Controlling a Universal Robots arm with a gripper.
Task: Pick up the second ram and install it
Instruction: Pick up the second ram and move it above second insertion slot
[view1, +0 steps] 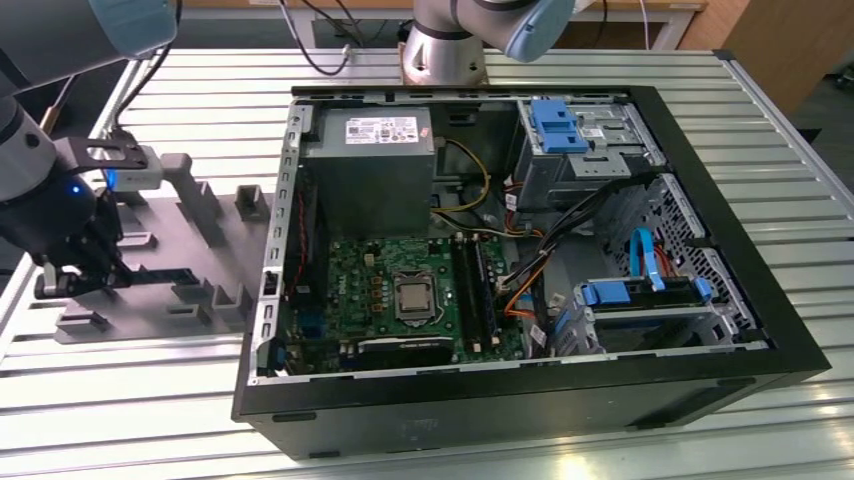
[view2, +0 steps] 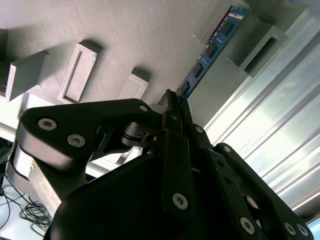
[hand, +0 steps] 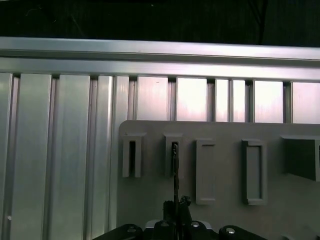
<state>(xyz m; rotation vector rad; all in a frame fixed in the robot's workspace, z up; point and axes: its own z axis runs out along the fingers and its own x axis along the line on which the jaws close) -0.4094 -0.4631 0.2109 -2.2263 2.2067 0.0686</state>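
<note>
While the second ram (view2: 214, 46) sits in a grey holder slot (hand: 168, 160), the pincer (view2: 172, 100) clamps it.

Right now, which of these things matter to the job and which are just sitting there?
Job: second ram, claw closed on it, grey holder tray, black memory slots.
Just there: power supply, blue drive clips, orange cables, metal table.

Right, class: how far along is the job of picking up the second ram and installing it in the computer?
Done: the tool is at the gray fixture, apparently closed on the second ram. In hand: the ram stands on edge there; whether it is lifted is unclear. Left: it is not yet in the slots of the motherboard.
</note>
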